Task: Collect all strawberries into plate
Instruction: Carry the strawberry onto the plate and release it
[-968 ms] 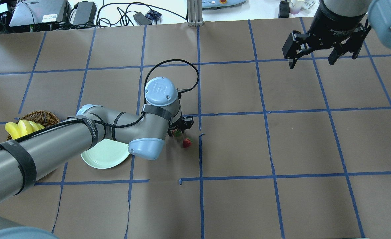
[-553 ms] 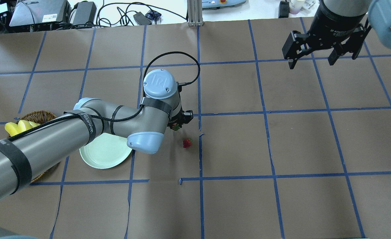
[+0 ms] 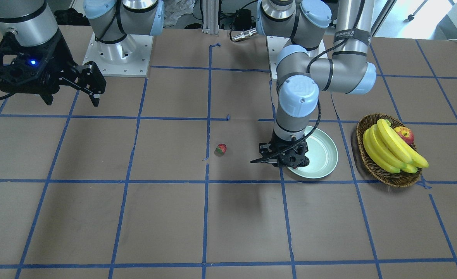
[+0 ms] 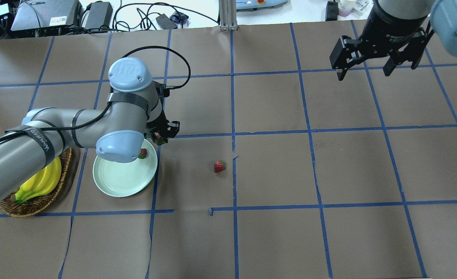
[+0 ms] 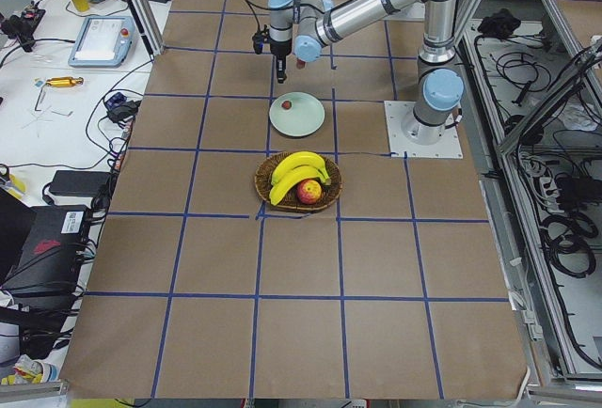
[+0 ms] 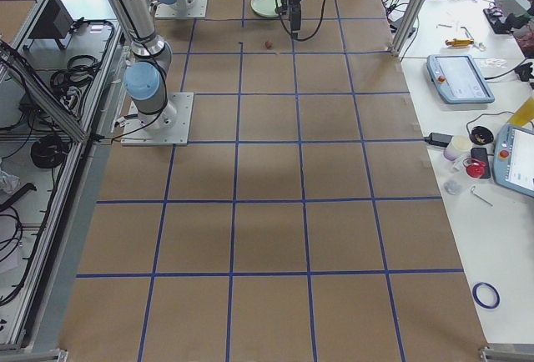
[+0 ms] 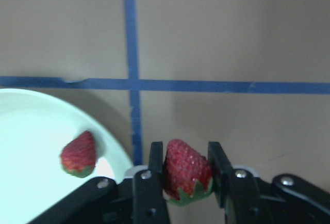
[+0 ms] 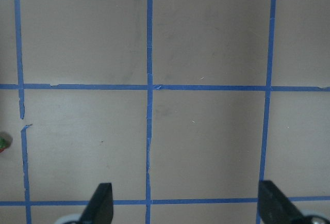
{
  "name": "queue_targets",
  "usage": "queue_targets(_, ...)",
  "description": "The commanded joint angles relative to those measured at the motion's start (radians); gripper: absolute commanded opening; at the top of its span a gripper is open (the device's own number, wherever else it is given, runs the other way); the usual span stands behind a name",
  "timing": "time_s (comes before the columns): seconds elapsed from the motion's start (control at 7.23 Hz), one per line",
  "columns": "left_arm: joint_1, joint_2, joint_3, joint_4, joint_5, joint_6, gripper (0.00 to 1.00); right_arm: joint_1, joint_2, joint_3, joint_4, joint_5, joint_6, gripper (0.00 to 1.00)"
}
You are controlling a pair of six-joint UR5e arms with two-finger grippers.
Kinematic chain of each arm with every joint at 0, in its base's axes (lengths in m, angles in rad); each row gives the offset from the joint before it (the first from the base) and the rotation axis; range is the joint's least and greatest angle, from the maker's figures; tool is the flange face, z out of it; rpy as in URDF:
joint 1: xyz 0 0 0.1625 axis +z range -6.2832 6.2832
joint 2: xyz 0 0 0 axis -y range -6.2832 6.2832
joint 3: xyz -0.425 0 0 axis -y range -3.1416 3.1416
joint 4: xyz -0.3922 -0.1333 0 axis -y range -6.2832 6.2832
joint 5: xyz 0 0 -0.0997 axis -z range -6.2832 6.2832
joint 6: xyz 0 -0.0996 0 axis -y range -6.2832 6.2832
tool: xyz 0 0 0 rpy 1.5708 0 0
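Left gripper [image 7: 186, 154] is pinching a strawberry [image 7: 186, 175], hanging just outside the rim; plate [image 7: 31, 131] is lying immediately to its wrist-view left. Right gripper [image 4: 364, 73] is idling, jaws spread wide.

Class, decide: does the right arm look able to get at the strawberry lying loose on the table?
Probably yes: the right gripper is open and empty, and nothing stands around the loose strawberry.

The left gripper [image 3: 290, 162] hangs over the rim of the plate [image 3: 323, 155] on the side facing a strawberry [image 3: 221, 148] that lies on the brown table [image 3: 228, 217], a wicker basket [image 3: 371, 166] of bananas [image 3: 387, 149] and an apple [image 3: 404, 135] sits beside the plate, and the right gripper [image 3: 73, 99] hovers well apart, jaws spread
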Motion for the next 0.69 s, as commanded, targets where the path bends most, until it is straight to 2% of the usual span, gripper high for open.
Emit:
queue_targets(0.0, 0.151, 0.061, -0.109, -0.002, 0.004, 0.236, 0.00, 0.000, 0.000, 0.001, 0.000, 0.000, 0.000, 1.00)
queue_targets(0.14, 0.185, 0.064, -0.149, 0.007, 0.002, 0.270, 0.00, 0.000, 0.000, 0.001, 0.001, 0.000, 0.000, 1.00)
queue_targets(0.28, 0.190, 0.063, -0.147, 0.015, 0.001, 0.273, 0.30, 0.000, 0.000, 0.001, 0.001, 0.000, 0.000, 1.00)
queue_targets(0.42, 0.180, 0.063, -0.147, 0.013, 0.002, 0.262, 0.99, 0.000, 0.000, 0.001, 0.001, 0.000, 0.000, 1.00)
queue_targets(0.55, 0.169, 0.064, -0.146, 0.015, -0.010, 0.261, 1.00, 0.000, 0.000, 0.001, 0.001, 0.000, 0.000, 1.00)
